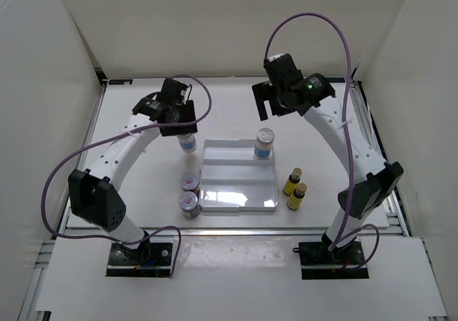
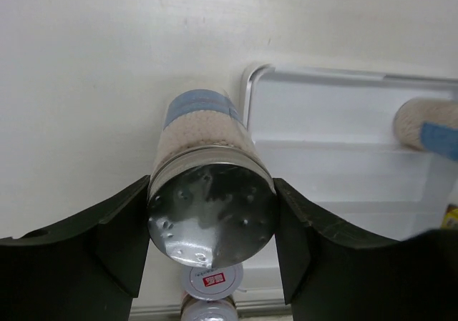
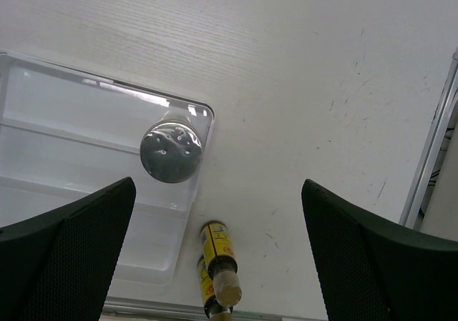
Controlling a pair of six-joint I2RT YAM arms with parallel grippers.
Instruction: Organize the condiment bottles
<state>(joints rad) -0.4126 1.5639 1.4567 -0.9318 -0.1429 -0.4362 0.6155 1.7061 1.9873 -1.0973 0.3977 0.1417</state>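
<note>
My left gripper is shut on a tall silver-capped bottle with a blue-white label, just left of the white ridged tray; its fingers press both sides of the cap. The bottle also shows in the top view. The other tall bottle stands in the tray's far right corner and shows in the right wrist view. Two short silver-lidded jars stand left of the tray. Two slim yellow bottles stand right of it. My right gripper is open and empty, high above the table.
The tray rim lies right of the held bottle. White walls enclose the table on three sides. A metal rail runs along the table's right edge.
</note>
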